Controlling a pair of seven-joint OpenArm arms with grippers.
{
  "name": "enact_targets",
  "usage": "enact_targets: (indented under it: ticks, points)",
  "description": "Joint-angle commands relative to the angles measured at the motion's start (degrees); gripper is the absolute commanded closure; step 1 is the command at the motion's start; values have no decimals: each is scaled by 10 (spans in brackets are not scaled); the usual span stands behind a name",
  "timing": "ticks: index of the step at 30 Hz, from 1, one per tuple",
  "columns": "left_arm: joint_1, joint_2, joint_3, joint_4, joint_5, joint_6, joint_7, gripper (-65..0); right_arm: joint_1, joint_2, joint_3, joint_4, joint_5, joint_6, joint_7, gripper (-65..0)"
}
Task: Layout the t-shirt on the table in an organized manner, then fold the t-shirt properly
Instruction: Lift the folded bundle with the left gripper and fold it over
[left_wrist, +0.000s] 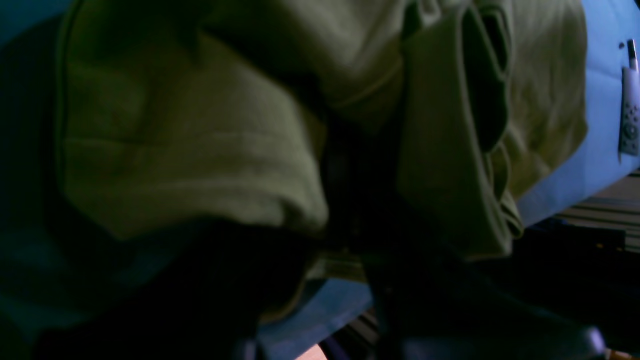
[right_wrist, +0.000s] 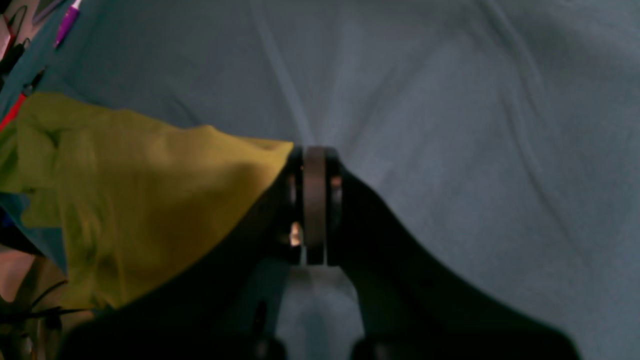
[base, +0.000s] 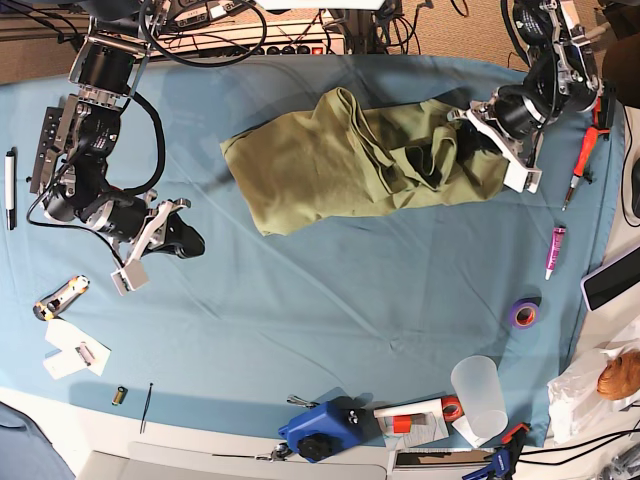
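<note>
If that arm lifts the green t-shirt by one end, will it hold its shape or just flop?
The t-shirt would probably flop: it already lies bunched in soft folds and creases. It likely drapes and trails from wherever the left gripper pinches it. On the cloth-covered table it would probably drag and bunch rather than slide.

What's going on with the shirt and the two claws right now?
Left gripper at bunched t-shirt, grip unclear. Right gripper shut, empty, above table. Nothing blocking.
</note>
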Motion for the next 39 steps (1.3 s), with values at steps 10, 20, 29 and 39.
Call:
enact_targets:
  ticks: [10,20,29,39]
  points:
    - [53,-3,0,181,-66,-64,-1,0,11,8,5,8,-144,-31,91,0]
    - [67,-3,67,214,-70,-63,-30,0,11,8,5,8,-151,-32,91,0]
    - [8,47,320,208,157,-8,-121,0,11,8,5,8,-228,-75,133,0]
    - [-101,90,454,41,286,48,-152,0,11,10,53,8,-253,-86,138,0]
